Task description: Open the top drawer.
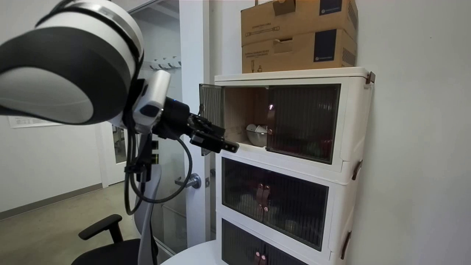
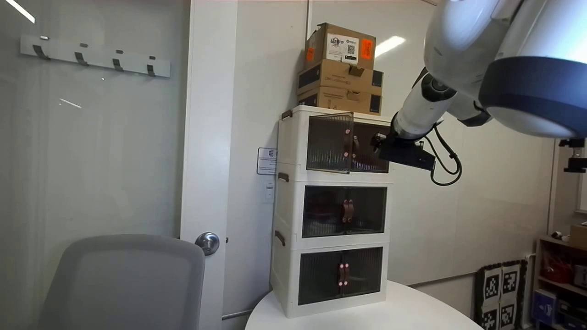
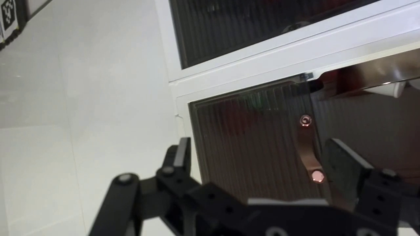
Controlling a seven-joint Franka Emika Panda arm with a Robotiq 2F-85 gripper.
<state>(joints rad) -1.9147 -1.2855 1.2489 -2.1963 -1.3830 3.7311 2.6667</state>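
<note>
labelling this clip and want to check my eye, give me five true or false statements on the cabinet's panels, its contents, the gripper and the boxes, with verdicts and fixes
1. One front panel of the top drawer is swung open. True.
2. Every panel below the top drawer stands open. False: the middle tier's panels are shut.
3. The gripper is open in the wrist view. True.
4. Nothing can be seen inside the top drawer. False: a bowl sits in it, visible in an exterior view.
5. Cardboard boxes are stacked on the cabinet in both exterior views. True.
</note>
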